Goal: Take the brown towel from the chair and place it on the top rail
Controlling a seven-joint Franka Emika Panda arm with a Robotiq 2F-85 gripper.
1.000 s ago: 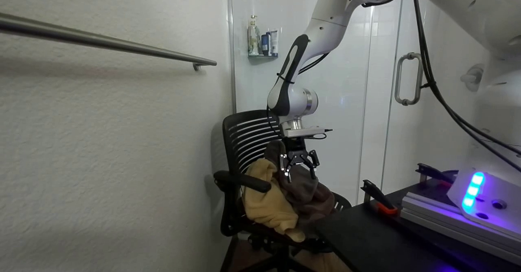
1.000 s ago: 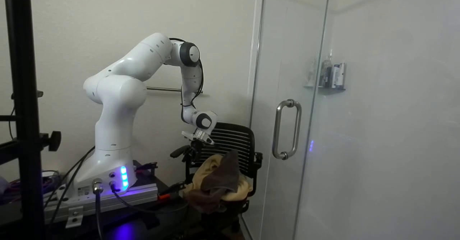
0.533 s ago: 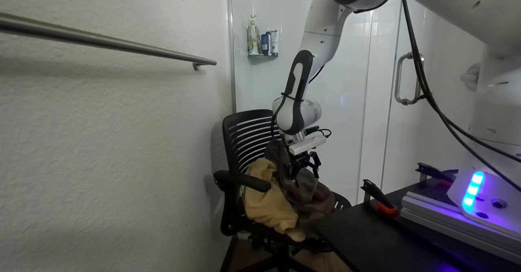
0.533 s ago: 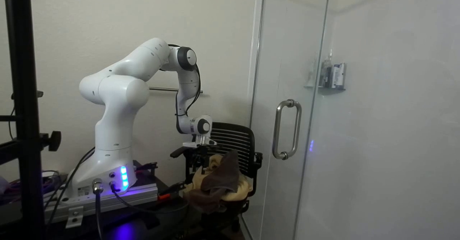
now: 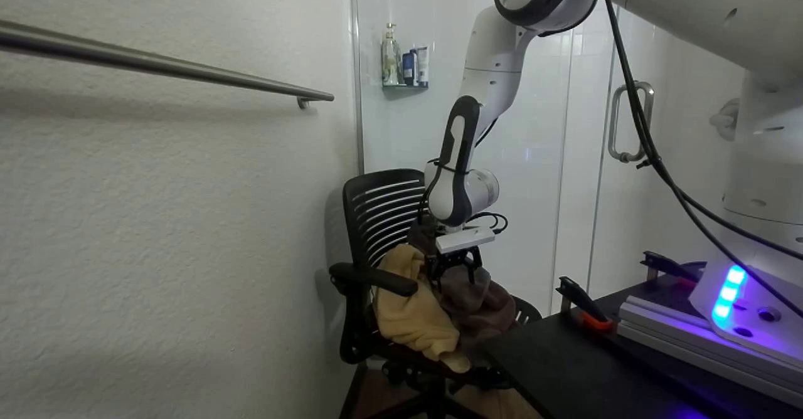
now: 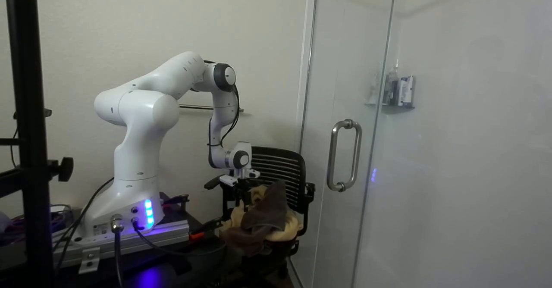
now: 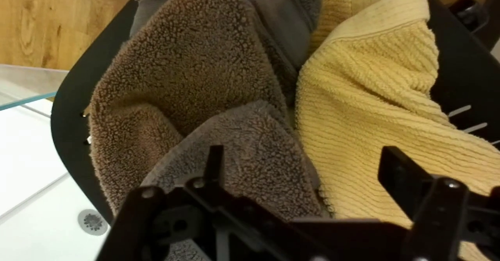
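while brn towel [image 7: 195,58] stays put, gripper [image 5: 455,281] sits lower vs b4.

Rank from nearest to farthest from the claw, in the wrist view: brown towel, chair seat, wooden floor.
1. Brown towel, partly under the claw.
2. Chair seat, beneath the towel, edge at left.
3. Wooden floor, below the seat, top left.

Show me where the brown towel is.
In the wrist view, the brown towel lies bunched on the chair, left of the yellow towel, partly hidden by the open gripper.
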